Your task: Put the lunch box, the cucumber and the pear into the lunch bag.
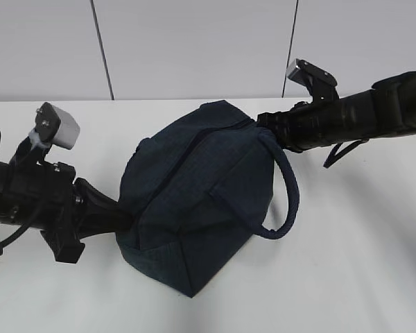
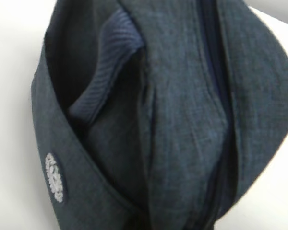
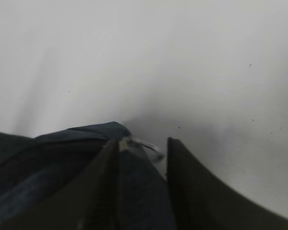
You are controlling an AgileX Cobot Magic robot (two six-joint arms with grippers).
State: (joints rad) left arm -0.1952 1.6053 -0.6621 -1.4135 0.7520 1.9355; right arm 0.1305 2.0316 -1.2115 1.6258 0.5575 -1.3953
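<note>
White table [image 1: 347, 277] carries the navy lunch bag [image 1: 194, 201] between both arms in the exterior view; left wrist view shows only bag fabric, left gripper's state untellable; right wrist view shows the right gripper [image 3: 143, 152] opening at the bag's corner.

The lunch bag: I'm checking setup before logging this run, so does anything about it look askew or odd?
No. The dark navy fabric lunch bag stands upright on the white table, zipper seam running diagonally and thick loop handle drooping. No lunch box, cucumber or pear is visible in any view.
</note>
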